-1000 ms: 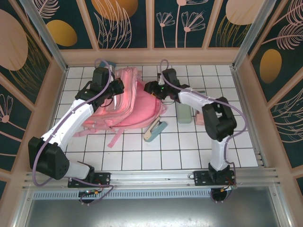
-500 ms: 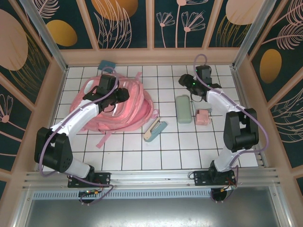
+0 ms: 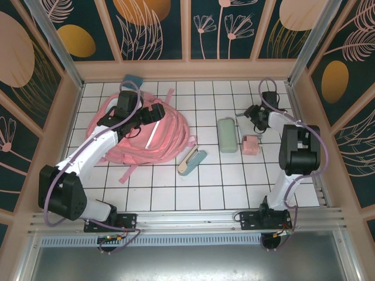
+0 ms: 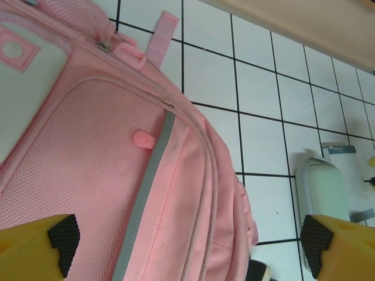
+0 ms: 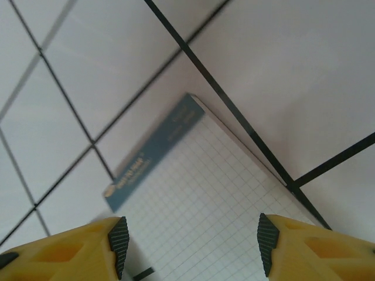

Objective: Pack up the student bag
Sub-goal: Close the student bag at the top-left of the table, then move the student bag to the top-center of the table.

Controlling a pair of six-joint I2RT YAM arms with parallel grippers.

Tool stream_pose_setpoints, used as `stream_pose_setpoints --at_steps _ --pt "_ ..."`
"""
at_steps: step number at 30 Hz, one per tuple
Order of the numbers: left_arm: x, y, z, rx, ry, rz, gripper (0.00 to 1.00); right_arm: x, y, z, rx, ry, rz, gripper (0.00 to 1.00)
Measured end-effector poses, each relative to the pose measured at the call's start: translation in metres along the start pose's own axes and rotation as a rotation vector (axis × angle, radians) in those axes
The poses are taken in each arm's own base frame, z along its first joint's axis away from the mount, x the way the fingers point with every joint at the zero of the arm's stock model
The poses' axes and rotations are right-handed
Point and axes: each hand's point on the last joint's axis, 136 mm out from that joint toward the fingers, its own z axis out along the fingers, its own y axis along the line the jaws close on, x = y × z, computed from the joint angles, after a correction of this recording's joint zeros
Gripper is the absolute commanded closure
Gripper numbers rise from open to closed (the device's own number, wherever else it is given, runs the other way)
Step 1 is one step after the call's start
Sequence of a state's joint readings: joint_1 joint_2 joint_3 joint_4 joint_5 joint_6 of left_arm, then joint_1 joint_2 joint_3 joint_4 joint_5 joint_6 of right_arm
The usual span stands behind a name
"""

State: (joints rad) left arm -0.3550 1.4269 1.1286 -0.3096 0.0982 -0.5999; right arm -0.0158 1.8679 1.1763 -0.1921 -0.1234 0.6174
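Observation:
The student bag [image 3: 153,136] is a big pink backpack lying flat at the left-centre of the tiled table. In the left wrist view its mesh front pocket and grey reflective strip [image 4: 146,193] run beneath the camera. My left gripper [image 3: 150,115] hovers just over the bag's top, open wide with nothing between the fingers [image 4: 186,249]. My right gripper [image 3: 253,115] is at the far right, open above a squared-paper notepad [image 5: 217,205] with a blue header strip. Its fingertips [image 5: 119,246] hang a little above the pad, apart from it.
A pale green case [image 3: 227,135] lies right of the bag, with a small pink item [image 3: 251,145] beside it. A green and cream stapler-like item [image 3: 192,161] sits at the bag's lower right. A teal object [image 3: 133,79] lies at the back wall. Loose pink straps [image 3: 130,173] trail toward me.
My left gripper has opened and let go of the bag, which has dropped flat. The right arm has swung from the bag to the far right, over the notepad.

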Motion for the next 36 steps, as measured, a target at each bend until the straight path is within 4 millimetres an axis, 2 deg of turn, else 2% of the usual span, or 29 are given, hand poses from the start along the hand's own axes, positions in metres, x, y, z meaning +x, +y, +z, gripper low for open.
stream_pose_setpoints --at_steps 2,4,7,12,16,19,22,24,27,29,31,36 --pt "-0.001 -0.001 -0.002 0.004 -0.005 0.001 0.02 0.009 -0.005 0.012 0.011 0.035 0.012 0.39" --pt "-0.002 -0.001 -0.003 0.005 -0.007 0.001 0.02 0.003 0.003 0.013 -0.015 0.037 0.019 0.39" --pt "-0.002 -0.002 -0.005 0.008 -0.012 0.001 0.01 -0.003 0.019 0.028 -0.046 0.053 0.014 0.39" --pt "-0.002 -0.002 -0.009 0.011 -0.016 0.001 0.01 -0.018 0.063 0.052 -0.126 0.058 -0.023 0.39" --pt "-0.001 -0.003 -0.009 0.014 -0.014 0.001 0.01 -0.016 0.103 0.070 -0.183 0.074 -0.070 0.39" --pt "-0.001 -0.003 -0.009 0.014 -0.014 -0.001 0.01 -0.001 0.134 0.080 -0.223 0.099 -0.117 0.40" --pt "-0.001 -0.003 -0.008 0.017 -0.012 -0.003 0.01 0.023 0.165 0.085 -0.261 0.137 -0.170 0.40" --pt "-0.001 -0.003 -0.008 0.018 -0.009 -0.005 0.02 0.044 0.185 0.086 -0.288 0.165 -0.210 0.40" --pt "0.002 -0.004 -0.005 0.027 0.003 -0.008 0.03 0.076 0.203 0.082 -0.323 0.216 -0.270 0.40" --pt "0.002 -0.005 0.000 0.035 0.010 -0.014 0.05 0.092 0.211 0.079 -0.338 0.244 -0.302 0.40" --pt "0.004 -0.006 0.009 0.040 0.029 -0.025 0.11 0.104 0.216 0.077 -0.348 0.261 -0.331 0.39" --pt "-0.002 -0.016 0.043 0.071 0.067 -0.047 0.24 0.108 0.216 0.068 -0.348 0.265 -0.362 0.38"
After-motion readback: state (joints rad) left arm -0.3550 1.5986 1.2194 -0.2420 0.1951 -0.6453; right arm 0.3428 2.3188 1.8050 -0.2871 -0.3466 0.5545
